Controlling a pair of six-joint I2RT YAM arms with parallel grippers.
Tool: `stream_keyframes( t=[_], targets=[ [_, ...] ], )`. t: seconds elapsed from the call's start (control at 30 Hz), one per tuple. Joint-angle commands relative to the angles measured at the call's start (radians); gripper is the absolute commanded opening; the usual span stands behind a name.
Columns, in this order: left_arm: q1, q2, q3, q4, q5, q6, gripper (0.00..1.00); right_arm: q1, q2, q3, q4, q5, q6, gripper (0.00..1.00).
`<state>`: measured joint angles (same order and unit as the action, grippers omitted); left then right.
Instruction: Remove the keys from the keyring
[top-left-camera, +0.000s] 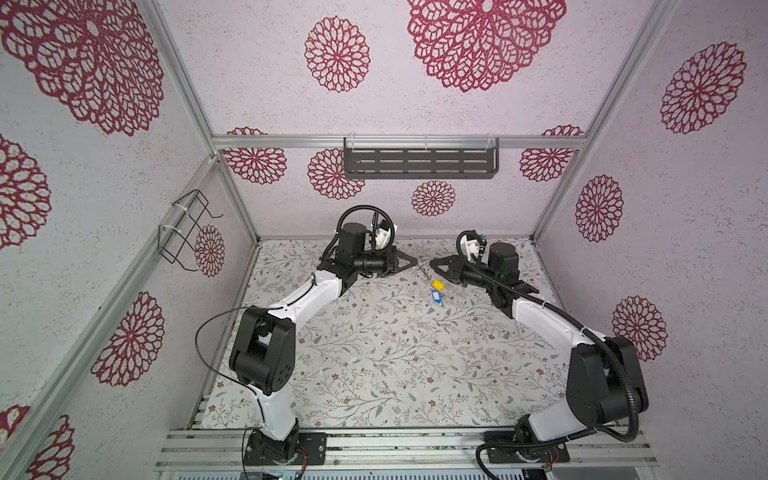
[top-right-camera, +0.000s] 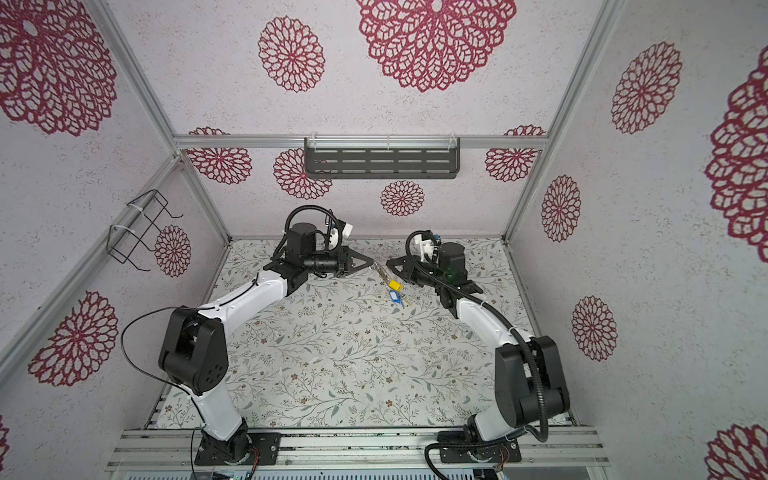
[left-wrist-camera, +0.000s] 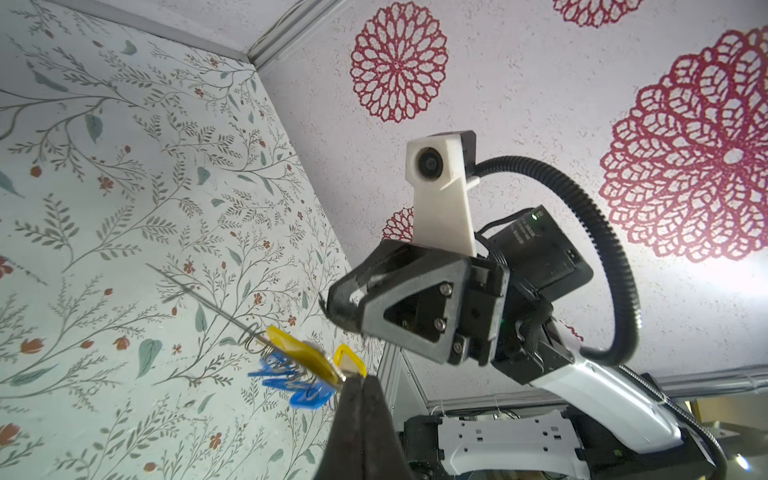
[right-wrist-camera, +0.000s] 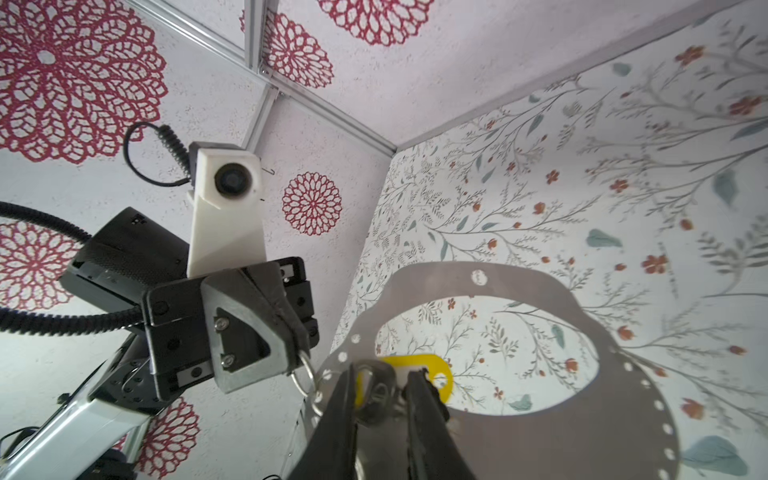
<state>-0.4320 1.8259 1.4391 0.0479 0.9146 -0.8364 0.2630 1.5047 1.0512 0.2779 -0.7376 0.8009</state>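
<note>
In both top views my two grippers meet tip to tip over the back of the table. Seen edge-on, the keyring (top-left-camera: 424, 272) (top-right-camera: 381, 272) hangs between them. A yellow key (top-left-camera: 438, 285) and a blue key (top-left-camera: 434, 298) dangle below it. My left gripper (top-left-camera: 415, 262) (left-wrist-camera: 360, 379) is shut on a small metal loop (right-wrist-camera: 305, 374) at the keyring's edge. In the right wrist view the keyring (right-wrist-camera: 540, 286) is a wide grey band around a big hole. My right gripper (right-wrist-camera: 383, 372) stands with its jaws apart, still short of a metal clasp. A yellow key (right-wrist-camera: 415, 360) lies just behind it. Yellow keys (left-wrist-camera: 299, 349) and blue keys (left-wrist-camera: 307, 395) bunch beside the left jaws.
The floral-patterned table (top-left-camera: 374, 353) stretches toward the front below both arms. A dark slotted shelf (top-left-camera: 419, 162) hangs on the back wall. A black wire rack (top-left-camera: 187, 228) is fixed to the left wall. Aluminium frame posts run along the corners.
</note>
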Motion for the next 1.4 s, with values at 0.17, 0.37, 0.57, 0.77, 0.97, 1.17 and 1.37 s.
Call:
stream_keyframes(
  t=[0.17,0.37,0.57,0.77,0.97,1.17,1.37],
  targets=[
    [-0.001,-0.008,0.012,0.02,0.076,0.011,0.0,0.002,-0.024,0.065,-0.024,-0.069,-0.091,0.19],
    [-0.001,-0.002,0.007,0.109,0.115,-0.055,0.0,0.056,-0.011,0.089,0.043,-0.153,-0.102,0.18],
    [-0.001,0.006,0.019,0.083,0.127,-0.048,0.0,0.073,0.019,0.089,0.123,-0.195,-0.05,0.17],
    [-0.001,0.003,0.021,0.085,0.127,-0.045,0.0,0.077,0.046,0.07,0.23,-0.233,0.032,0.13],
    [-0.001,0.009,0.027,0.087,0.13,-0.046,0.0,0.086,0.051,0.025,0.325,-0.267,0.099,0.12],
    [0.003,0.007,0.03,0.087,0.133,-0.044,0.0,0.087,0.038,-0.009,0.311,-0.271,0.09,0.13],
    [0.003,0.006,0.028,0.086,0.13,-0.042,0.0,0.086,0.036,-0.011,0.291,-0.279,0.081,0.14]
  ],
)
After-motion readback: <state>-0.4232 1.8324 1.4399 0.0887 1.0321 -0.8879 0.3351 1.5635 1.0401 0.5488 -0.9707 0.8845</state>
